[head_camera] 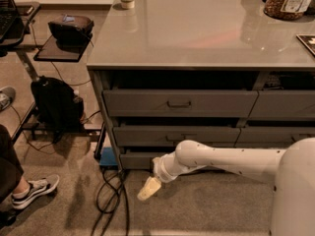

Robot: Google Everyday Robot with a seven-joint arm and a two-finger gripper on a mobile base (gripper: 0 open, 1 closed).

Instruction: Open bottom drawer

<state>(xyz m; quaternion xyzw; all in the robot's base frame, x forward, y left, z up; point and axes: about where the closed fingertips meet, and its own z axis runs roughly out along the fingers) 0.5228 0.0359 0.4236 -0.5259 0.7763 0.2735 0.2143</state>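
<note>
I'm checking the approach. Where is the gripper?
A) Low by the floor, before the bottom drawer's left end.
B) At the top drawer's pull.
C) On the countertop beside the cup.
A: the gripper hangs just above the carpet, in front of the left end of the bottom drawer.

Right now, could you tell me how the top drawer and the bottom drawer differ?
The top drawer has a tall front; the bottom drawer has a slim one. The top drawer's pull shows plainly; the bottom drawer's middle is hidden behind the arm. The gripper hangs near the floor before the bottom drawer, well below the top drawer. Both are wide and dark grey.
</note>
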